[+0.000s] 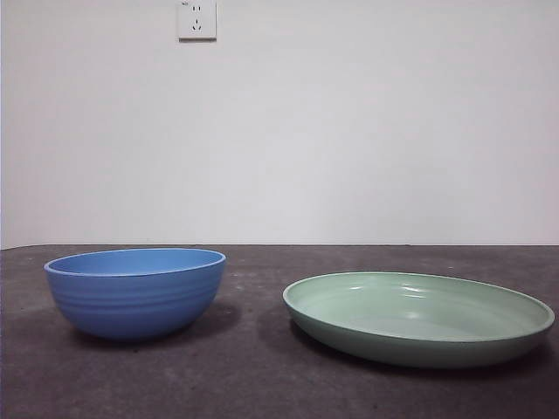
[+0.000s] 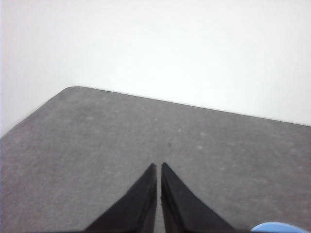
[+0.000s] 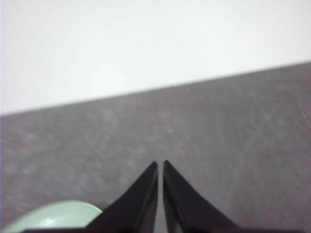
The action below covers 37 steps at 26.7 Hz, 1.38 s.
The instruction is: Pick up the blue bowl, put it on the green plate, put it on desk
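Bowls: 1 blue bowl (image 1: 135,291) beside 1 green plate (image 1: 419,317); left tool (image 2: 159,166), right tool (image 3: 160,164) both closed, empty.

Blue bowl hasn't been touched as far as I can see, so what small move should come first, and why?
Probably open the left gripper and ease it toward the blue bowl. The bowl sits bare on the desk, apart from the green plate; both grippers are shut and empty, and the bowl's rim shows only beside the left one.
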### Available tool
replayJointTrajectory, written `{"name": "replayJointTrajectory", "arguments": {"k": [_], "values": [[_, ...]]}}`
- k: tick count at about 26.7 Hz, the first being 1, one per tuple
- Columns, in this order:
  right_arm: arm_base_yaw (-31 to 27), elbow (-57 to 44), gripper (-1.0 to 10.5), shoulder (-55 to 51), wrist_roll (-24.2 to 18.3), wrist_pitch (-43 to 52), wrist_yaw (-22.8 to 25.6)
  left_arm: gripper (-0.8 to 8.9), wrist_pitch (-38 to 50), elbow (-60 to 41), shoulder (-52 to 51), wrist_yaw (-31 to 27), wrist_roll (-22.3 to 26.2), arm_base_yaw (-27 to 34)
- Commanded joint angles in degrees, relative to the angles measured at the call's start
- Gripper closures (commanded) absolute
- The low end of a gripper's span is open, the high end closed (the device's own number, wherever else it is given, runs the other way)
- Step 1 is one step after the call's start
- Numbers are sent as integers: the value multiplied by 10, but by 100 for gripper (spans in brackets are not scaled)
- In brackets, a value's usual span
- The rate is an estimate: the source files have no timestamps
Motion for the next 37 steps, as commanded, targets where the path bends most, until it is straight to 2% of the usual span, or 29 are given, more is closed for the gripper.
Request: {"name": "replayJointTrajectory", "arguments": {"k": [1, 4, 12, 18, 23, 27, 30, 34, 37], "values": [[3, 47, 934, 27, 30, -26, -15, 798, -16, 50, 35, 19, -14, -4], [3, 110, 934, 69, 32, -65, -61, 798, -58, 119, 83, 51, -14, -5], [4, 280, 933, 198, 31, -195, -241, 798, -224, 299, 207, 226, -15, -5], [8, 363, 933, 263, 14, -262, -333, 798, -257, 363, 265, 310, -15, -5], [33, 396, 933, 304, -2, -300, -355, 798, -276, 388, 317, 385, -15, -15], [57, 403, 933, 338, -24, -340, -385, 793, -304, 391, 342, 403, -12, -28], [74, 403, 933, 361, -57, -379, -383, 784, -329, 391, 353, 405, 5, -36], [87, 403, 932, 382, -115, -422, -346, 783, -356, 391, 362, 404, 24, -38], [90, 403, 931, 387, -132, -431, -312, 751, -367, 391, 365, 404, 31, -38]]}}
